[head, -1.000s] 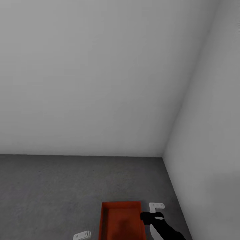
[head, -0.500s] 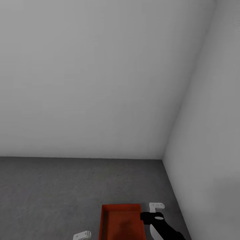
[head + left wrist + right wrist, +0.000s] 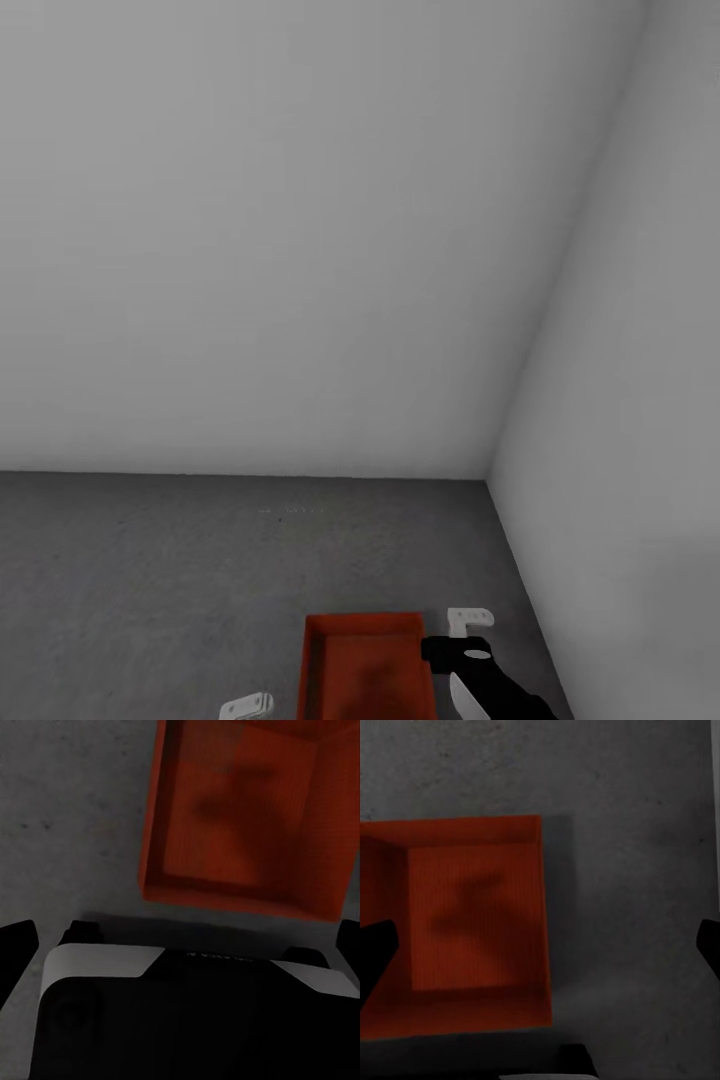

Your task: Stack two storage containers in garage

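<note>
A garage corner, seen over the robot's arms: one red-orange storage container (image 3: 365,665) sits open-topped on the dark concrete floor (image 3: 150,570), and the floor on its far side runs bare to the pale back wall (image 3: 260,230). To the container's right, a narrow strip of floor separates it from the side wall (image 3: 640,450), and the black right arm with its hand (image 3: 462,640) occupies that strip, close against the container's right rim. On the container's left, the floor lies open apart from the white tip of the left hand (image 3: 247,707), which stands apart from the bin. The container's interior is open from above.
</note>
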Robot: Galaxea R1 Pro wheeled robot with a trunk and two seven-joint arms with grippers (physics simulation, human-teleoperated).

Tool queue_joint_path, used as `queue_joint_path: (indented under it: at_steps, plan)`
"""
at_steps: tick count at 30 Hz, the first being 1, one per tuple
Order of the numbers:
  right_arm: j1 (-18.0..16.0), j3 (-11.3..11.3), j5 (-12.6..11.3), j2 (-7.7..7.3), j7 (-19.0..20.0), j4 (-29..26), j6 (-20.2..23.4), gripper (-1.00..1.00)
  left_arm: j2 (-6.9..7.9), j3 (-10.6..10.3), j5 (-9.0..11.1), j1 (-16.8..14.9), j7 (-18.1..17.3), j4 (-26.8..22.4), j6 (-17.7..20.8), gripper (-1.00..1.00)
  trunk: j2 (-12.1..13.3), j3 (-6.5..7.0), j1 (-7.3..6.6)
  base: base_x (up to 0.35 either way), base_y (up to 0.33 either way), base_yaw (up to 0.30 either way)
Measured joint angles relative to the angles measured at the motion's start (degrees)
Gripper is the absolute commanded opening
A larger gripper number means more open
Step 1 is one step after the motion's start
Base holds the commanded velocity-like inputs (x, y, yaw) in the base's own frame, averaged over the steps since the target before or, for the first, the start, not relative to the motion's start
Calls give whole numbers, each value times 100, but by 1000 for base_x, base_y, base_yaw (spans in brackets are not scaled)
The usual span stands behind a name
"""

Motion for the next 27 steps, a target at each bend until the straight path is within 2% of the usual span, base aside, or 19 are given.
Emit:
queue_joint_path:
  at_steps: [17, 20, 23, 27]
  plan:
    - [0, -31, -58, -33, 0, 20, 9, 100, 46, 1, 7, 0, 36, 24, 0, 100, 1, 19, 3, -323, 0, -20]
    - [0, -29, -61, -37, -2, 361, 8, 100, 41, 1, 12, 0, 41, 25, 1, 100, 1, 39, 3, -339, 0, -133]
    - [0, -26, -35, -40, -8, 1234, -1, 100, 36, 1, 27, -5, 23, 23, 1, 100, 1, 58, 3, -335, 0, -111]
    - [-2, -24, -17, -37, -8, 1795, -4, 100, 35, -5, 15, -8, 17, 19, 4, 100, 1, 78, 3, -331, 0, -50]
